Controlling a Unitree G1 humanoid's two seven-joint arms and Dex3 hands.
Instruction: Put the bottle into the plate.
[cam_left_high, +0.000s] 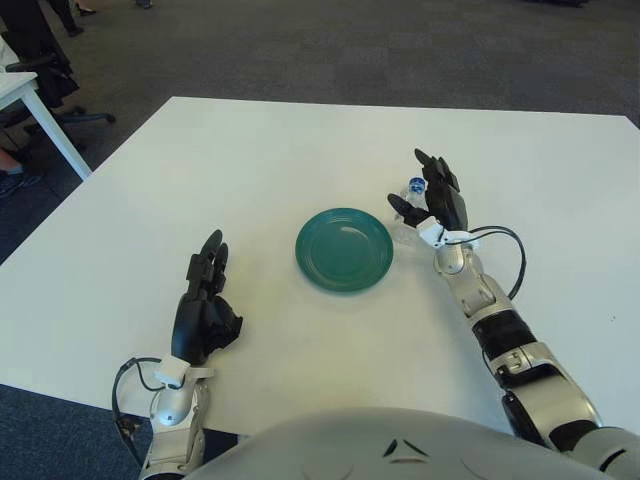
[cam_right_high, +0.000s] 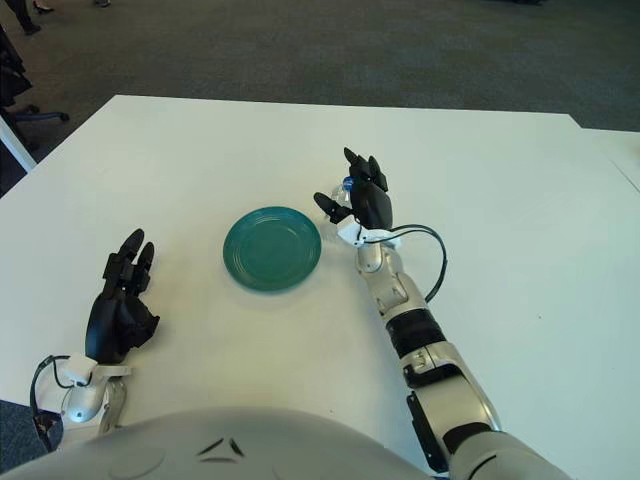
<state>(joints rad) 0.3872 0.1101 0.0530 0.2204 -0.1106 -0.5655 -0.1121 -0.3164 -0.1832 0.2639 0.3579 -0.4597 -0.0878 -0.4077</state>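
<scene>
While right hand (cam_left_high: 437, 201) fingers (cam_left_high: 401, 207) are open beside the clear bottle (cam_left_high: 411, 190), it sits beside the green plate (cam_left_high: 344, 249), mid-bench. Left hand (cam_left_high: 205, 308) near front edge, fingers loosely extended, empty.

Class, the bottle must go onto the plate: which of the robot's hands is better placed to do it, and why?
Right. The right hand is already at the bottle, just beside the plate; the left hand shows far off, near the table's front edge.

Floor: dark grey carpet (cam_left_high: 330, 50).
Main furniture: large white table (cam_left_high: 250, 160).
Far left: second white desk (cam_left_high: 30, 105), black office chair (cam_left_high: 45, 75).
</scene>
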